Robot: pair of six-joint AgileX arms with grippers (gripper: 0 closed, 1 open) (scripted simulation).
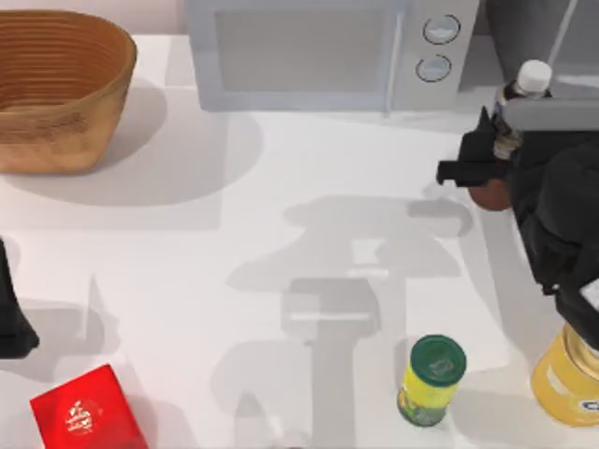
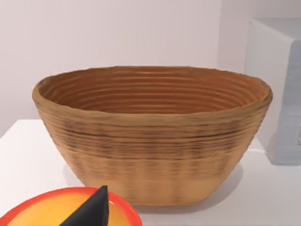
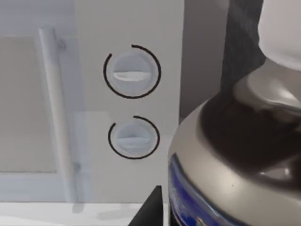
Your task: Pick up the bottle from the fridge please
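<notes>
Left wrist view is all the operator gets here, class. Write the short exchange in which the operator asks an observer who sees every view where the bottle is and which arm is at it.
Operator: From the parked left gripper I see a basket. Where's the bottle?
Observer: At the table's right rear in the top view. The bottle is by the fridge, with its white cap showing.
Operator: Is an arm at it?
Observer: Yes, the right gripper is right at the bottle, around its body, beside the microwave.
</notes>
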